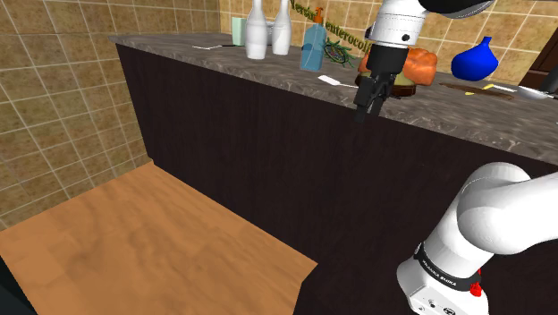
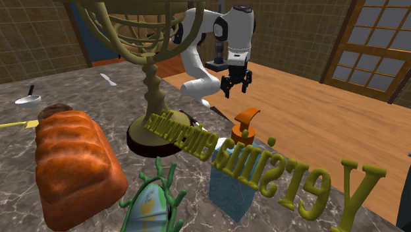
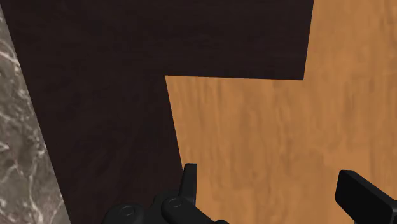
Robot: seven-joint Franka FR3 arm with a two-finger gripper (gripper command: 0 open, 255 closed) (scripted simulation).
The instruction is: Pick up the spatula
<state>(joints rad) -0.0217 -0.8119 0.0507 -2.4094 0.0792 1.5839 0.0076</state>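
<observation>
**Open Gripper Hanging Just Off the Counter's Edge**

The black gripper (image 1: 368,106) is hovering with its fingers (image 3: 189,179) spread apart and nothing between them, just outside the near edge of the marbled counter (image 1: 429,112). The wrist view is looking straight down the dark cabinet front (image 3: 95,95) to the wooden floor (image 3: 267,127), with a strip of marble showing at one side, so the hand is hanging over open floor rather than over the worktop.

The spatula (image 1: 338,81), a flat white piece, is lying on the counter close to that edge, near the gripper and just in from it. Behind it a blue bottle (image 1: 313,49) is standing, and on its other side the round dark base (image 2: 155,135) of a golden stand is sitting beside a loaf of bread (image 2: 72,165). The narrow strip of counter between these things and the edge is lying bare around the spatula.
</observation>
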